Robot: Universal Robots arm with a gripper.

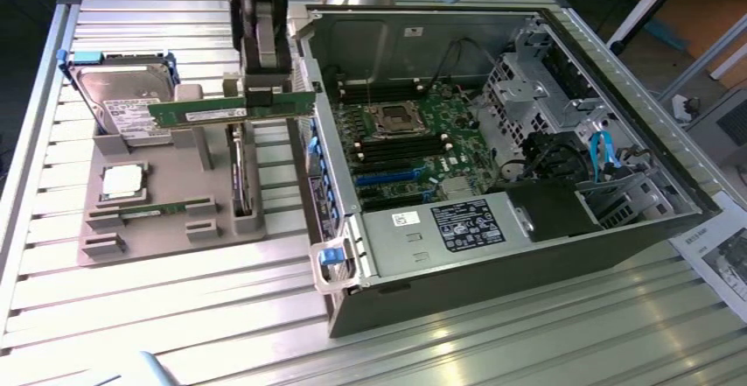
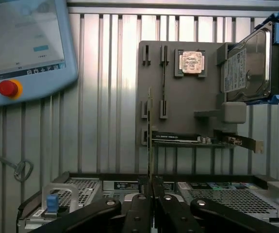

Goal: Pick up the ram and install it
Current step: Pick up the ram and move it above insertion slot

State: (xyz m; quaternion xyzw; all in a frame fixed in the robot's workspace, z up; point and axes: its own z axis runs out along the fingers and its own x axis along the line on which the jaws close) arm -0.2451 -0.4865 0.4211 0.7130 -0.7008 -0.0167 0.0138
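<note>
Grip is narrow: the gripper (image 1: 254, 97) is clamped on the ram (image 1: 198, 111), which the wrist view shows edge-on as a thin strip between the dark fingers (image 2: 139, 213). The ram hangs level in the air above the grey holder tray (image 1: 175, 167), clear of its slots, over the tray's end away from the hard drive (image 1: 117, 97). On the tray lie a square silver processor chip (image 1: 122, 182) and a dark card (image 1: 240, 180) standing on edge. Beside the tray, on the exterior view's right, the open computer case (image 1: 548, 237) lies on its side, motherboard (image 1: 408, 132) exposed
</note>
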